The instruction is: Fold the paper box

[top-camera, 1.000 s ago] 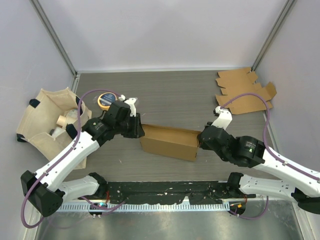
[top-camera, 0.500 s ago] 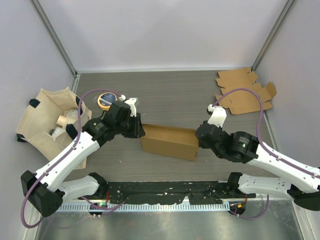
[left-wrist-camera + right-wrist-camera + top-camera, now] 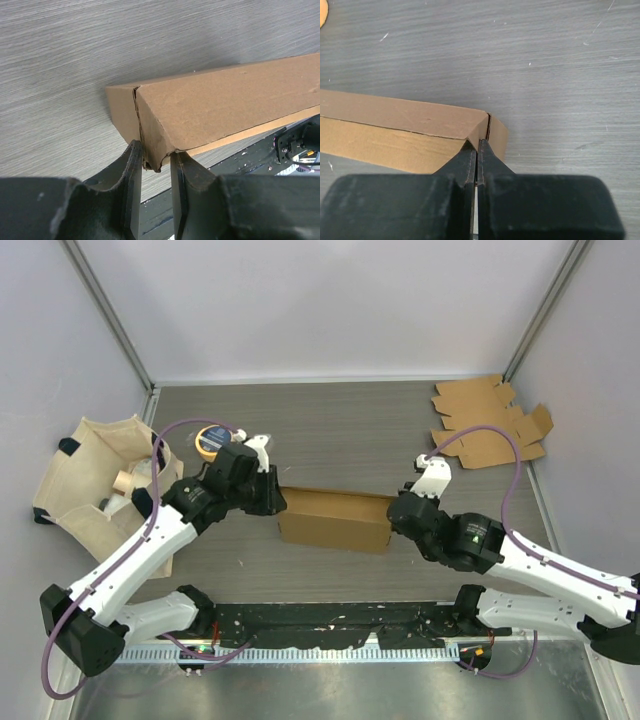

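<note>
one brown paper box (image 3: 335, 521) lies in the middle of the table (image 3: 350, 430), with two grippers pinching it tight, the left gripper (image 3: 277, 502) at its left end and the right gripper (image 3: 395, 518) at its right end.

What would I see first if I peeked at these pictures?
The long brown box in the middle of the table grabs your eye, with the left end effector at one end and the right end effector at the other. Then you'd spot the flat cardboard pieces in the far right corner and the cloth bag on the left.
</note>
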Controlling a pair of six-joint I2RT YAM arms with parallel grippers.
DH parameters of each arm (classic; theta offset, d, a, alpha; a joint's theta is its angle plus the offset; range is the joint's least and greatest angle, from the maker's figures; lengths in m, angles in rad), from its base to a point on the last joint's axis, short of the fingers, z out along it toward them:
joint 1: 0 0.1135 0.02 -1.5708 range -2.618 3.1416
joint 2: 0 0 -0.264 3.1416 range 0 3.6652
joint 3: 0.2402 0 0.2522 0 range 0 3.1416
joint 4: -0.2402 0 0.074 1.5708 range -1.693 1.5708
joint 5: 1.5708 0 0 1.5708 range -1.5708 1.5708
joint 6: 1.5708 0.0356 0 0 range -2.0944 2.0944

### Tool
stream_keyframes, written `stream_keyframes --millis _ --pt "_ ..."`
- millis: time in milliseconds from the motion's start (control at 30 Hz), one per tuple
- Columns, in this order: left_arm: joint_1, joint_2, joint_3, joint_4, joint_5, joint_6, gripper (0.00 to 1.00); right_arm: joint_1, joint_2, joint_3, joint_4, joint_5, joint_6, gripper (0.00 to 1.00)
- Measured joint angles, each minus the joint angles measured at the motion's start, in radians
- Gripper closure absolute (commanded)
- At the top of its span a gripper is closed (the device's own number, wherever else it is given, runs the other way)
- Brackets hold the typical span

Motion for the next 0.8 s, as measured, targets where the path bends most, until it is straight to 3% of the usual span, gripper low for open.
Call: stream_keyframes --millis 133,233,267,300,400,433,533,567,667,800 --pt "0.0 -0.023 -0.021 0.011 -0.008 -0.014 0.75 0.013 -0.013 -0.062 0.097 0.069 -0.021 0.99" --pt "0.0 -0.043 -0.043 0.034 -0.013 -0.025 0.68 0.018 -0.045 -0.145 0.22 0.113 -0.06 0.99" --pt "0.0 -0.052 -0.051 0.042 -0.015 -0.027 0.62 0.019 -0.053 -0.172 0.266 0.129 -0.074 0.98" --pt "0.001 -0.06 -0.059 0.047 -0.016 -0.029 0.58 0.02 -0.058 -0.195 0.307 0.145 -0.086 0.95" --pt "0.0 -0.087 -0.077 0.041 -0.018 -0.035 0.44 0.023 -0.066 -0.217 0.36 0.155 -0.113 0.66" --pt "0.0 -0.095 -0.079 0.031 -0.018 -0.036 0.41 0.023 -0.076 -0.217 0.364 0.142 -0.122 0.52" --pt "0.0 -0.122 -0.081 -0.017 -0.002 -0.04 0.35 0.026 -0.104 -0.207 0.355 0.072 -0.144 0.35" --pt "0.0 -0.128 -0.081 -0.027 0.003 -0.04 0.32 0.028 -0.115 -0.2 0.34 0.038 -0.153 0.33" --pt "0.0 -0.16 -0.076 -0.084 0.043 -0.039 0.08 0.03 -0.167 -0.172 0.27 -0.07 -0.173 0.27" --pt "0.0 -0.193 -0.005 -0.188 0.083 -0.03 0.06 0.031 -0.277 -0.148 0.177 -0.171 -0.171 0.22"
